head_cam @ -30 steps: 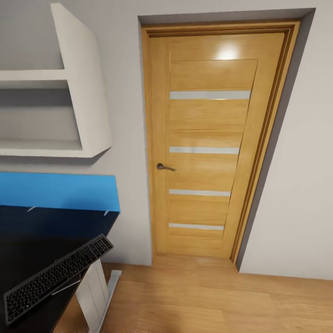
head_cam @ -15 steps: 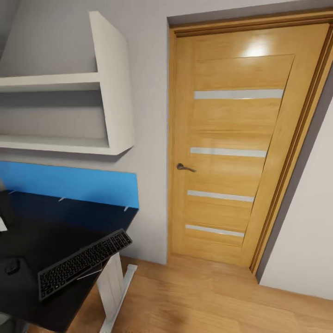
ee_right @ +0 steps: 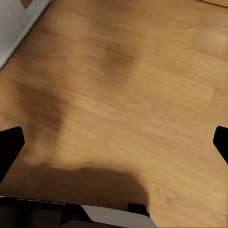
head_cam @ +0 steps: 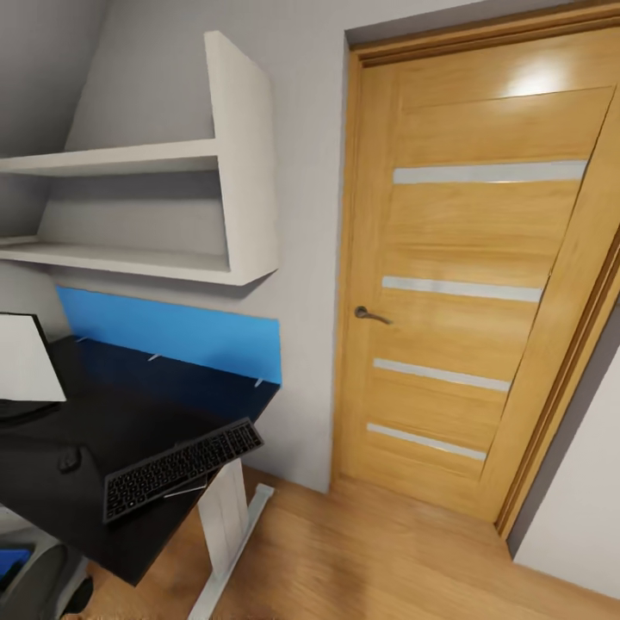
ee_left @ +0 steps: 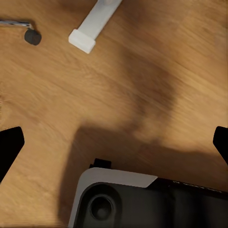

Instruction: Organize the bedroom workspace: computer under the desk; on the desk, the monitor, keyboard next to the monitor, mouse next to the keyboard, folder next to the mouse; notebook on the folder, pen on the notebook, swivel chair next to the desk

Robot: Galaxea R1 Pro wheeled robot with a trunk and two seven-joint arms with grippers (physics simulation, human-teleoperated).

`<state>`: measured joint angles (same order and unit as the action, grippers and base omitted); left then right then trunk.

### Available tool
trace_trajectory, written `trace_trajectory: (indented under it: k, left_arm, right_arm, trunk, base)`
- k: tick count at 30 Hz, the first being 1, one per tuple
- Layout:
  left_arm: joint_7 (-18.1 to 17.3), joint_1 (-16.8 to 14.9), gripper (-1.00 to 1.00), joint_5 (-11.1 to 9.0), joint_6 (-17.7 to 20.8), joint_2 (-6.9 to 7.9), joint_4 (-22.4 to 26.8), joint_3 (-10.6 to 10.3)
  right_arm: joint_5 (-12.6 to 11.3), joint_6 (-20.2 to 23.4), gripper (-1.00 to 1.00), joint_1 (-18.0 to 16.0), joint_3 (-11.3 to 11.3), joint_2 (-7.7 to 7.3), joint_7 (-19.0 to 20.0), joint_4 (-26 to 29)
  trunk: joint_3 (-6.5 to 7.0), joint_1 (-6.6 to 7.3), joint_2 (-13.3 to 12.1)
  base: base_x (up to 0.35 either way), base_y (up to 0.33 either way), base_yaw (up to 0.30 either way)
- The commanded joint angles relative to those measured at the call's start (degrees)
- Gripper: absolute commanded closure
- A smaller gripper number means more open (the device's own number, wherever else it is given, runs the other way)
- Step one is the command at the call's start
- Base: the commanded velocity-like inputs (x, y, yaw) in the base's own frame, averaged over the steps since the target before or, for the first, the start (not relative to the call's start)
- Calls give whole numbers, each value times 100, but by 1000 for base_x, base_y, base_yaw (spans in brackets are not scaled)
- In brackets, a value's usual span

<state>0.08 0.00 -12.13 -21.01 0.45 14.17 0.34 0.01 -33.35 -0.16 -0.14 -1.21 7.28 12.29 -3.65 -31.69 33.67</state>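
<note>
In the head view the black desk [head_cam: 129, 413] with its blue back panel [head_cam: 172, 331] stands at the left. The dark keyboard [head_cam: 181, 469] lies at an angle near the desk's right end, one corner over the edge. The small mouse [head_cam: 69, 459] sits to its left. The monitor [head_cam: 26, 357] stands at the left edge, white back toward me. A grey part of the swivel chair [head_cam: 39, 585] and a blue corner of the folder [head_cam: 10, 558] show at the bottom left. My left gripper [ee_left: 114, 145] and right gripper [ee_right: 114, 145] hang open over bare wood floor.
A wooden door [head_cam: 482, 284] with a lever handle [head_cam: 370, 315] fills the right. White wall shelves [head_cam: 172, 215] hang above the desk. The desk's white leg [head_cam: 224, 525] and foot [ee_left: 92, 28] rest on the floor, a chair caster [ee_left: 32, 37] close by.
The camera has swung left, so the door slid right in the picture. The monitor, mouse, chair and folder corner have come into view at the left.
</note>
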Motion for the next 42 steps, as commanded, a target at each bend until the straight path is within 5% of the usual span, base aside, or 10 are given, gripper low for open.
trace_trajectory:
  k: [1, 42]
  left_arm:
    - [1, 0, -100, -18, -8, -1, 6, 2]
    - [1, 0, -100, -18, -8, 7, 6, 2]
  right_arm:
    - [1, -13, -100, -2, -3, -2, 19, 1]
    - [8, -5, -100, -2, -4, -11, 19, 1]
  trunk:
    - [-9, -2, 8]
    - [-9, -2, 8]
  base:
    - [0, -58, 291]
    - [0, -4, 291]
